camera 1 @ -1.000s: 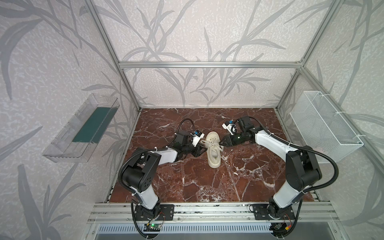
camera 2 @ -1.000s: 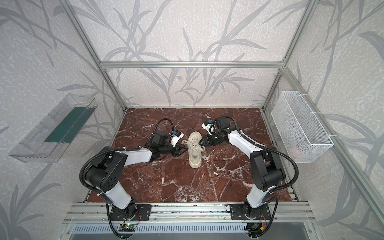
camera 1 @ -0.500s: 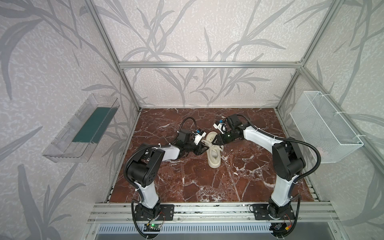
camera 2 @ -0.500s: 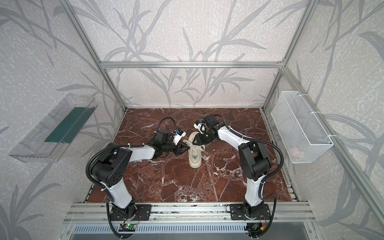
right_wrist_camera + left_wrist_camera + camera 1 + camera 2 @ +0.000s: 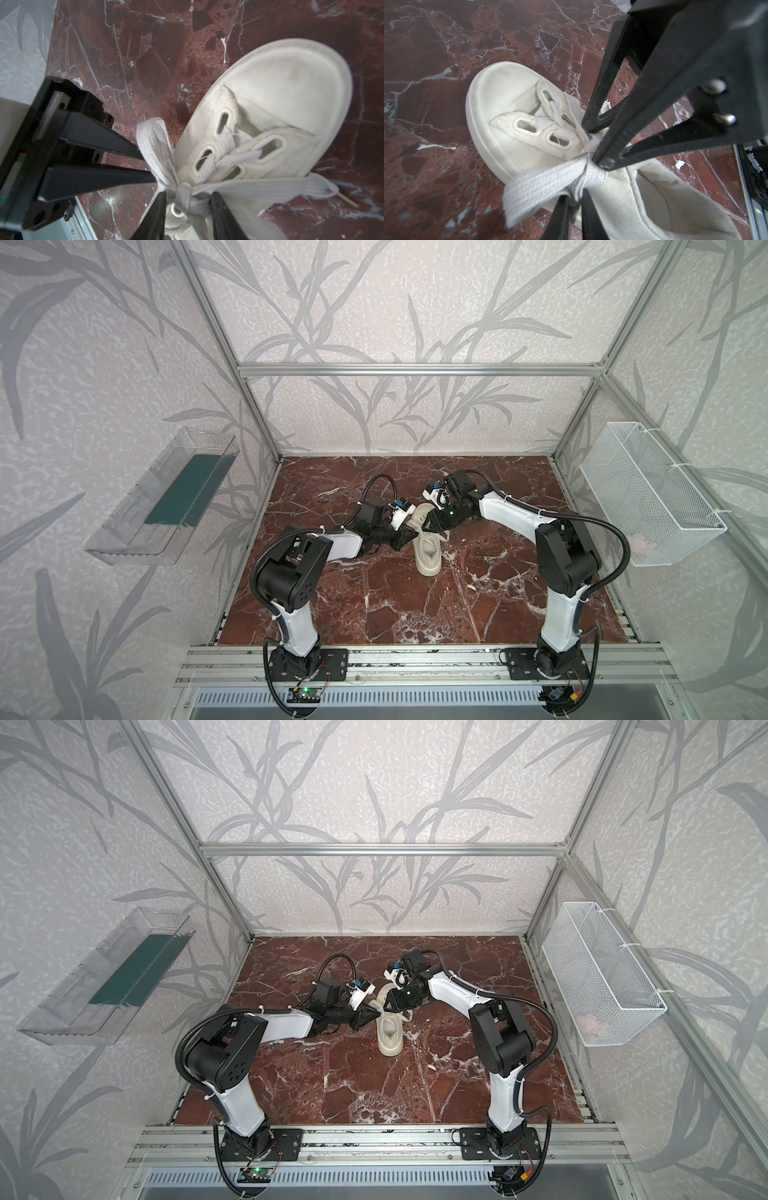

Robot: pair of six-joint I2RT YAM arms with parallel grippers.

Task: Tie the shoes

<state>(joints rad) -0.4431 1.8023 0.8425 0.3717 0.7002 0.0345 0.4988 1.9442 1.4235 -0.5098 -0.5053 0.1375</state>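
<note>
Red-brown marble tabletop carrying one cream sneaker near its middle, sole down, toe toward the back wall and heel toward the front rail (both top views agree). The flat laces cross in a single knot above the tongue. One broad length runs from the knot to the left gripper; the other trails off the shoe onto the marble.

Left gripper: jaws drawn narrow and nipped on the laces just beside the knot, with the webbing bunched between its two black fingers.

Right gripper: jaws part-way apart and set astride the knot, one finger on either side. Whether they press the knot or merely flank it cannot be told from the wrist views.

The tips of the two grippers stand close together over the eyelet rows, one reaching in from each side of the shoe. A clear plastic tray on the left wall and a white wire basket on the right wall hang well apart from the sneaker.
</note>
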